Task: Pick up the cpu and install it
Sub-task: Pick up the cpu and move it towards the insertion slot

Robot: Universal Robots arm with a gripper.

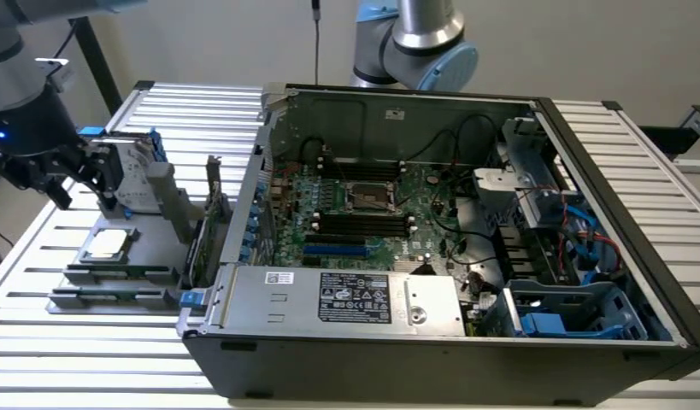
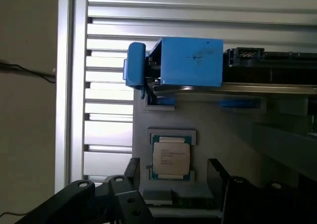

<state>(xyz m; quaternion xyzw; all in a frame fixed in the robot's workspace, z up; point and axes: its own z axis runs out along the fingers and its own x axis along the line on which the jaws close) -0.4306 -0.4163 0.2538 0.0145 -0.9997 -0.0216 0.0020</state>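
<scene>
The cpu is a small square chip with a silvery top, lying flat in a recess of the grey parts holder on the exterior view's left. My gripper hovers above it, open, with its two dark fingers spread on either side of the chip and nothing between them. It is clear of the chip and touches nothing. The bare cpu socket sits in the middle of the motherboard inside the open computer case.
A hard drive in a blue frame stands upright on the holder just behind the cpu. Dark memory sticks lie in the holder's front slots. Cables, a power supply and drive bays fill the case. Slatted metal table all around.
</scene>
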